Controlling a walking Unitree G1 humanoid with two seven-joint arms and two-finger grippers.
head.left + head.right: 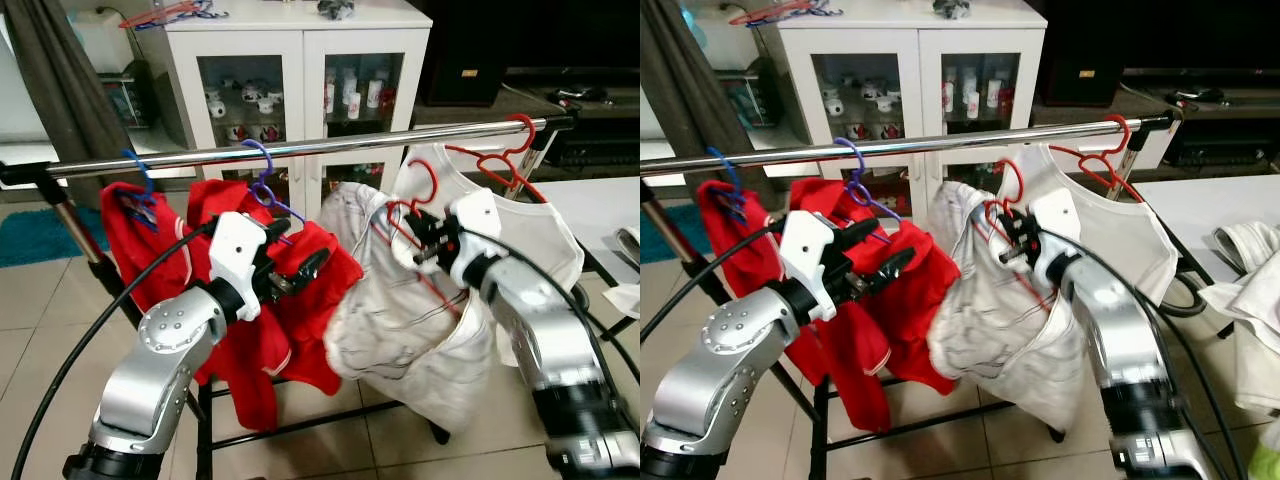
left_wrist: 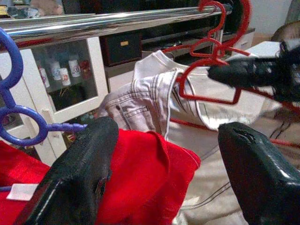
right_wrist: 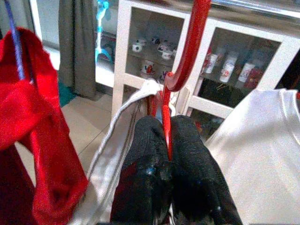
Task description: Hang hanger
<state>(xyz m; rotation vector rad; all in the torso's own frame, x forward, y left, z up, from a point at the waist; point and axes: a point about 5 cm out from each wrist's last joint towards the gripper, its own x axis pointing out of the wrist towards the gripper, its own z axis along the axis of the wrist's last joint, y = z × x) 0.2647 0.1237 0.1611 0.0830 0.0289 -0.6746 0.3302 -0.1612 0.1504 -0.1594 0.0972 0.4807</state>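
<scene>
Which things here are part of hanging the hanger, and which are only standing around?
Part of the job: right gripper, red hanger, pale garment, metal rail.

Standing around: left gripper, red clothes, purple hanger, white cabinet.

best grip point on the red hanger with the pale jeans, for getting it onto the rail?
Grip the red hanger on its neck, just under the hook, approaching from the robot's side below the rail. The right pincer is shut there already. That leaves the hook free, and the pale jeans hang below it.
</scene>
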